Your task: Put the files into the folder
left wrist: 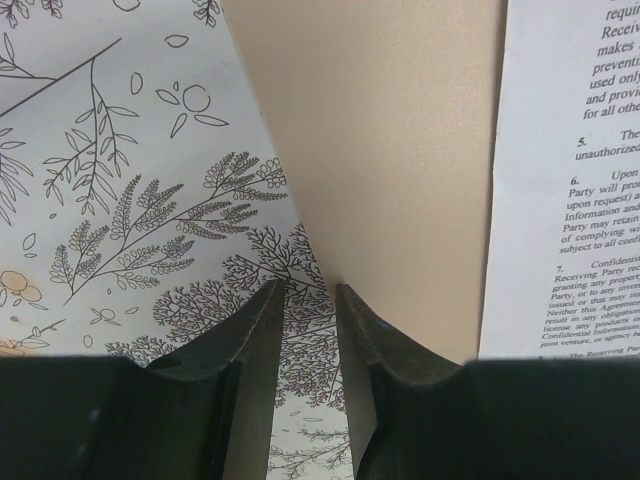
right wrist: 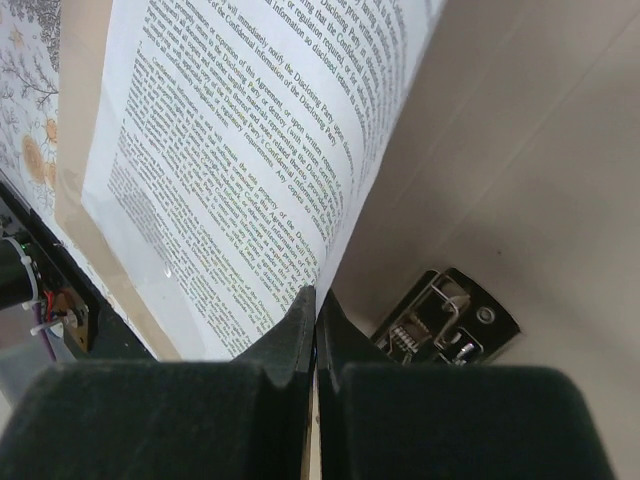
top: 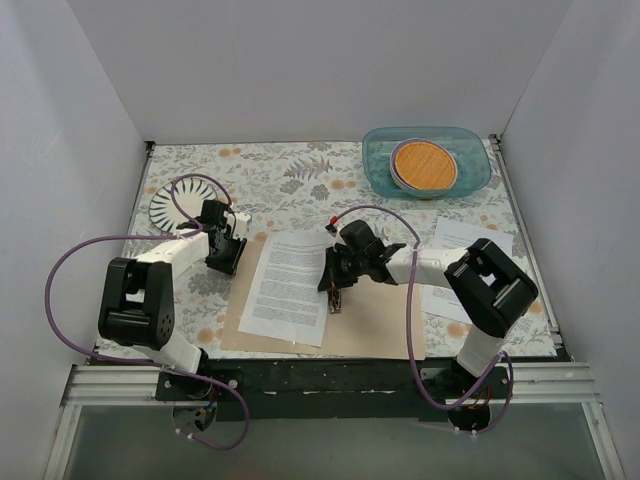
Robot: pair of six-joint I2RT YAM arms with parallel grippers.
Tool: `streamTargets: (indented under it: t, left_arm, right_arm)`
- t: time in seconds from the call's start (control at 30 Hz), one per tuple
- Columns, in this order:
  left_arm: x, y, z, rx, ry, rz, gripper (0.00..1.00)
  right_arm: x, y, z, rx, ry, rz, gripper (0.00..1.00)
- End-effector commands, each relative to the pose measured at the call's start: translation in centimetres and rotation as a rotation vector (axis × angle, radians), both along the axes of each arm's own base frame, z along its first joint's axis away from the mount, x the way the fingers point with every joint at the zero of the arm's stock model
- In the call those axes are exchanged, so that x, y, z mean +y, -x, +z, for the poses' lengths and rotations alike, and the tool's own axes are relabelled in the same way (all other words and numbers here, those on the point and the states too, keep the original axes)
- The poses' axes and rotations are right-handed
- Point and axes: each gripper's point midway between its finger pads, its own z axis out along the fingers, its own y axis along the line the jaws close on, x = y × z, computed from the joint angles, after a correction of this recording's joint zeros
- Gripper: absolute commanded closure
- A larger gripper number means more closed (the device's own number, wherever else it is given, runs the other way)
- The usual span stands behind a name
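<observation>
Right hand (right wrist: 316, 297): fingers pressed together, pinching the right edge of the files (right wrist: 250, 170), which is lifted off the open folder (right wrist: 520, 150). Left hand (left wrist: 307, 292): fingers narrowly parted at the folder's left edge, above the floral surface (left wrist: 120, 180).

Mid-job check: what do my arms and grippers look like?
The left arm and right arm have white links between chunky black joint housings. A purple cable loops along each, with a small red connector near the right wrist. The left gripper and right gripper each have two matte black, wedge-shaped fingers tapering to thin tips.
</observation>
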Motion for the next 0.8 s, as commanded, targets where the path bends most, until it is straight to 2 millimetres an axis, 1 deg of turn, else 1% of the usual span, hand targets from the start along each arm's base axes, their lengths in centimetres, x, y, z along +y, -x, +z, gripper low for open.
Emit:
streamTargets:
  t: [0.0,0.03,0.1,0.13,0.27,0.4,0.57,0.63,0.77]
  left_arm:
    - [-0.3,2.4,-1.7,0.108,0.001,-0.007,0.73]
    - [-0.4,2.4,-1.7,0.11,0.002,-0.008,0.73]
    - [-0.5,2.4,-1.7,0.112,0.003,-0.008,0.73]
    - [-0.5,2.4,-1.7,0.112,0.001,-0.009,0.73]
    - [-0.5,2.4,-1.7,0.111,0.003,-0.009,0.73]
    - [-0.6,2.4,-1.7,0.111,0.005,-0.01,0.73]
    - [-0.6,2.3,-1.7,0.109,0.003,-0.012,0.73]
    - [-0.6,2.5,-1.8,0.115,0.002,-0.012,0.74]
    - [-0.6,2.5,-1.9,0.117,0.006,-0.009,0.75]
  right_arm:
    - [-0.2,0.0,1.5,-0.03,-0.044,0.029,0.99]
    - [0.2,-0.2,1.8,-0.036,-0.063,0.034,0.99]
    - [0.7,-0.2,1.6,-0.022,-0.074,0.044,0.99]
    - [1.2,-0.5,2.2,-0.035,-0.092,0.051,0.99]
    - [2.6,-0.2,2.6,-0.046,-0.138,0.14,0.99]
    - [3.7,-0.2,3.0,-0.064,-0.164,0.217,0.99]
    - [3.4,-0.7,2.1,-0.097,-0.109,0.256,0.99]
    - [3.0,-0.6,1.6,-0.089,-0.089,0.253,0.99]
    - [2.8,-0.1,1.3,-0.081,-0.103,0.243,0.99]
